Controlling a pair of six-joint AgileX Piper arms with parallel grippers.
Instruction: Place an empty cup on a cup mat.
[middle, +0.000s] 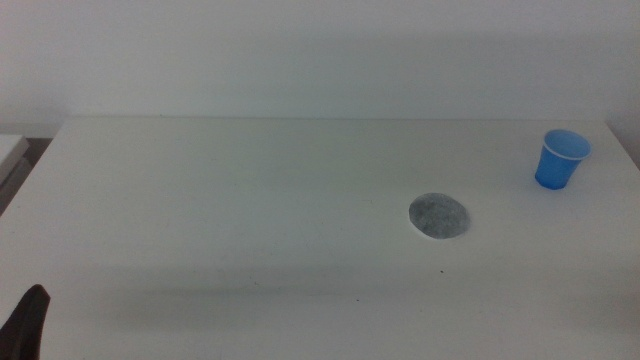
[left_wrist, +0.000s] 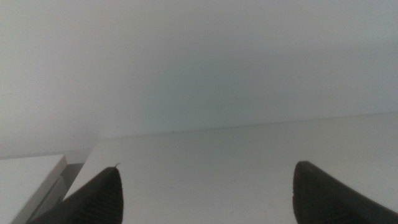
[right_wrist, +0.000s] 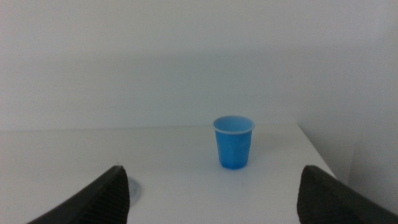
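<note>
Left tool (middle: 28, 318): you see only a dark tip at the bottom left corner of the middle view, high over the near left part of the desk (middle: 250, 200). In its own wrist view the 2 jaws stand wide apart with bare desk between them, holding nothing.
Left edge: the desk's left side runs just beside that tool, with a dark gap and a pale ledge (middle: 10, 150) past it.
Open room: you have a wide, bare stretch of desk from the left tool across to the cup mat.
Cup mat (middle: 439, 216): flat, grey and speckled, right of centre, with nothing on it.
Cup (middle: 560, 160): blue with a thin white rim, upright, near the far right corner of the desk, well apart from the cup mat and close to the right edge. Its inside looks plain blue; you cannot see down to the bottom.
Right tool (right_wrist: 214, 199): out of the middle view. Its wrist view shows the 2 jaws spread wide, gripping nothing, with the cup standing beyond the gap between them.
</note>
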